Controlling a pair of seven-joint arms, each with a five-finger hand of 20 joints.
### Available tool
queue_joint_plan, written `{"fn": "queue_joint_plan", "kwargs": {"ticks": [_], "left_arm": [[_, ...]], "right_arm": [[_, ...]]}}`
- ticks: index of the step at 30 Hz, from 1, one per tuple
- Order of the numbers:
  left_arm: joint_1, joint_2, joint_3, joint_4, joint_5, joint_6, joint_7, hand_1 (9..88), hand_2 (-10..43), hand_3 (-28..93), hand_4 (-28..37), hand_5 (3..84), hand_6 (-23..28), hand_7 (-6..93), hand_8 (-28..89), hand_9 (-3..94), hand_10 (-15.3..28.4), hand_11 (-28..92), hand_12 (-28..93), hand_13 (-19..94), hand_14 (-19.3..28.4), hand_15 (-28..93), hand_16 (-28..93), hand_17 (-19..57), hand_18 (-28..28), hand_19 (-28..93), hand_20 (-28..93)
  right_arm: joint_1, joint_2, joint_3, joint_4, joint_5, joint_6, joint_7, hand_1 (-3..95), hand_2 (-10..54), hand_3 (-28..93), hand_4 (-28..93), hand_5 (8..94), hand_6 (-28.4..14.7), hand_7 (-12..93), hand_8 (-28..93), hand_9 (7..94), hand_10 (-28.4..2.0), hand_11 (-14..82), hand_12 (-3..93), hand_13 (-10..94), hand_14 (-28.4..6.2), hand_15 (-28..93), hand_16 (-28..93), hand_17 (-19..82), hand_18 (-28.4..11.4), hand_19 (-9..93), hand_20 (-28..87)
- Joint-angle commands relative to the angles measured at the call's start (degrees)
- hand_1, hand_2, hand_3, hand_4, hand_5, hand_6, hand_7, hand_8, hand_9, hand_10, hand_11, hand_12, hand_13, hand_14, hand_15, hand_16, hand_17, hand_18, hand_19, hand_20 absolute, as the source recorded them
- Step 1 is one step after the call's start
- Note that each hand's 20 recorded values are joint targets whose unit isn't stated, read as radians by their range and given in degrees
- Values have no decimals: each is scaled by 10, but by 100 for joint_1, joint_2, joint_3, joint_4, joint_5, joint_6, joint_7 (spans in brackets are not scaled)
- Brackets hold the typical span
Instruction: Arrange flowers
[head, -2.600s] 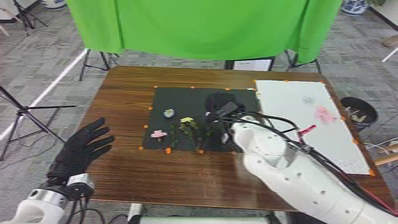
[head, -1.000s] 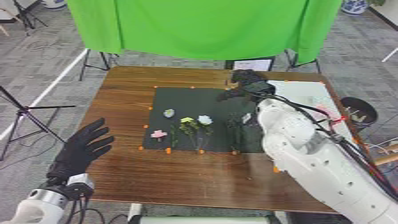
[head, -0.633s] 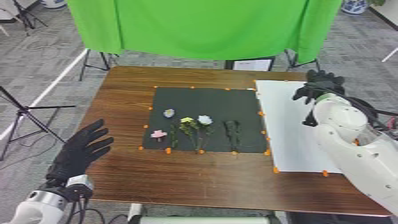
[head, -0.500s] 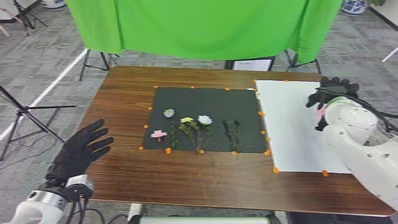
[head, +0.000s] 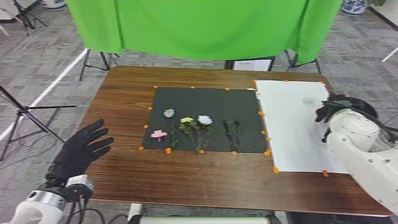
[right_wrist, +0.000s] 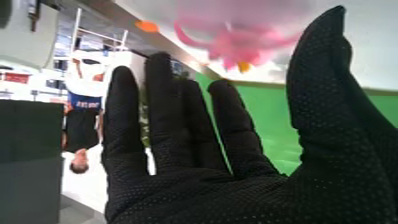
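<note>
One pink flower is on the white sheet near your open right hand, other flowers lie on the black mat, so picking seems the step, and next you should close gently.

Flowers obstruct the black mat, with passage beyond them

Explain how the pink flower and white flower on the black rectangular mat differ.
The pink flower has a spread, uneven outline; the white flower looks rounder. The pink flower lies near the left edge of the black mat, the white flower nearer the middle and farther from the robot. Both lie on the mat.
</note>
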Motion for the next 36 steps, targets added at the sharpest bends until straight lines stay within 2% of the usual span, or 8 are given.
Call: {"fn": "queue_joint_plan", "kwargs": {"ticks": [1, 4, 9, 11, 17, 25, 30, 36], "left_arm": [[52, -10, -13, -33, -13, -5, -20, 267, -1, 713, -277, 269, 36, 216, -119, 226, 124, 242, 151, 191, 167, 359, -10, -97, 222, 409, 89], [80, -22, -22, -45, -9, 12, -20, 267, -1, 713, -277, 270, 36, 216, -119, 226, 124, 242, 152, 191, 167, 359, -10, -96, 222, 408, 89], [67, -37, -17, -33, -9, 15, -6, 268, 1, 712, -277, 270, 36, 216, -119, 226, 124, 242, 151, 191, 167, 358, -10, -96, 222, 409, 89], [60, -44, -4, -33, -19, 23, -1, 268, 0, 712, -277, 270, 36, 217, -119, 226, 124, 242, 151, 191, 167, 358, -10, -96, 222, 409, 89], [44, -66, -8, -40, -20, 34, -23, 268, 1, 713, -277, 270, 36, 217, -119, 226, 124, 244, 152, 191, 167, 360, -10, -97, 222, 409, 89], [50, -77, -15, -47, -21, 24, -43, 268, 1, 713, -278, 270, 37, 215, -119, 226, 124, 245, 151, 190, 168, 361, -10, -96, 223, 410, 88], [-39, -44, 51, -12, -26, -1, -32, 268, 1, 714, -278, 270, 36, 216, -119, 225, 123, 243, 150, 190, 167, 361, -11, -96, 223, 410, 88], [-71, -40, 96, 4, -32, -8, -69, 268, 0, 714, -279, 270, 36, 215, -119, 226, 124, 243, 150, 191, 167, 361, -11, -96, 223, 410, 88]], "right_arm": [[-57, -15, -104, 181, -55, 206, 24, 273, -95, 920, -282, 371, -39, 434, -187, 459, -123, 287, 212, 537, -76, 376, 144, 122, -197, 649, 323], [-129, 5, -154, 161, -155, 629, -175, 321, -95, 914, -281, 457, -10, 458, -204, 576, -95, 356, 222, 637, -50, 460, 167, 165, -192, 697, 368], [-188, 28, -307, 161, -506, 1274, -541, 423, -86, 824, -282, 571, 18, 501, -30, 774, -62, 230, 415, 764, -32, 514, 247, 255, -189, 760, 419], [-208, 23, -309, 114, -505, 1294, -635, 462, -62, 788, -282, 666, 31, 496, -7, 845, -57, 277, 417, 821, -30, 553, 261, 304, -183, 796, 430], [-348, 18, -210, -167, -598, 1670, -804, 470, -75, 816, -283, 713, 23, 482, -17, 869, -48, 320, 417, 844, -26, 592, 269, 331, -181, 812, 437], [-340, -183, -302, -1051, -727, 2047, -1395, 460, -89, 846, -283, 721, 18, 480, -13, 875, -49, 316, 433, 846, -29, 602, 270, 334, -183, 816, 442], [-60, -407, -616, -1269, -706, 1893, -1682, 458, -90, 850, -283, 719, 19, 481, -9, 875, -52, 312, 438, 843, -30, 603, 271, 333, -184, 814, 443], [404, -659, -1209, -1035, -763, 1677, -1968, 456, -91, 850, -283, 716, 21, 483, -10, 874, -55, 309, 440, 836, -33, 604, 272, 328, -183, 811, 442]]}}
